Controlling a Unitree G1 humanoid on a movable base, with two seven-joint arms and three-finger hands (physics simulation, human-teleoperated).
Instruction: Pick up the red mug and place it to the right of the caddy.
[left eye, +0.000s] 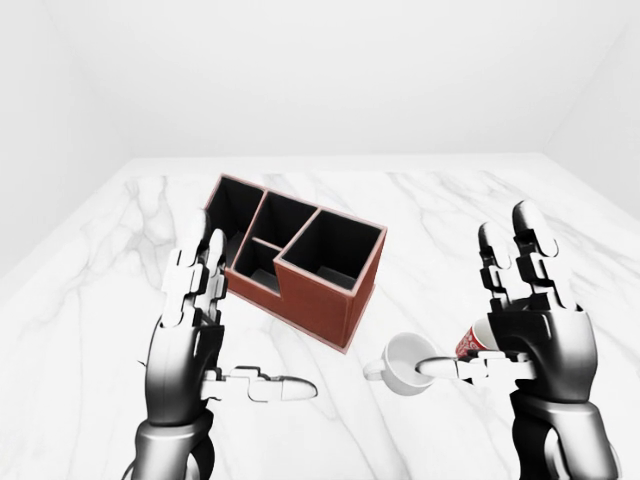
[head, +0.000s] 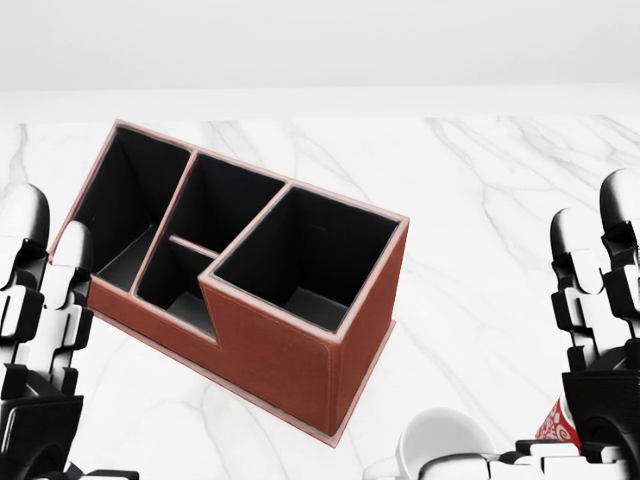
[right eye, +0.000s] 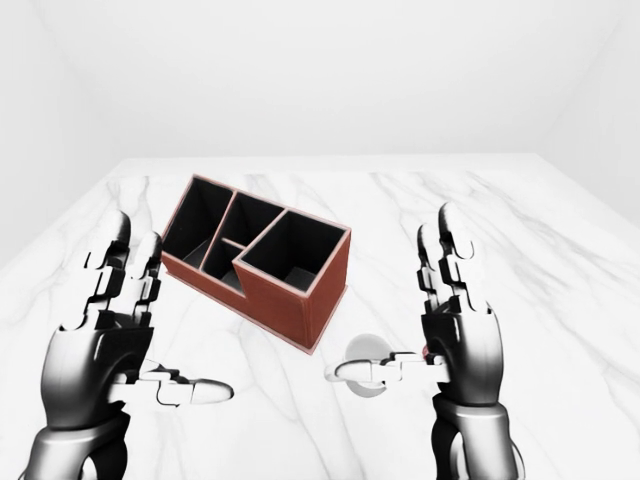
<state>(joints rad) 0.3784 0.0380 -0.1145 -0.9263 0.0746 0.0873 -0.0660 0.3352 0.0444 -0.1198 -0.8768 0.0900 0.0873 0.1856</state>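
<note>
The red mug (left eye: 470, 342) has a white inside (left eye: 405, 360). It sits on the marble table to the lower right of the caddy, and appears tilted. The caddy (left eye: 300, 262) is red-brown with several black compartments and stands at an angle in the middle of the left-eye view. My right hand (left eye: 485, 300) is open, fingers upright just right of the mug and thumb reaching in front of it toward a white mug. The palm hides most of the red side. My left hand (left eye: 240, 325) is open and empty at the caddy's lower left.
The white marble table (left eye: 90, 300) spreads all round the caddy and ends at a far edge near the top of the left-eye view. White walls stand behind it. A white mug also lies on the table in view.
</note>
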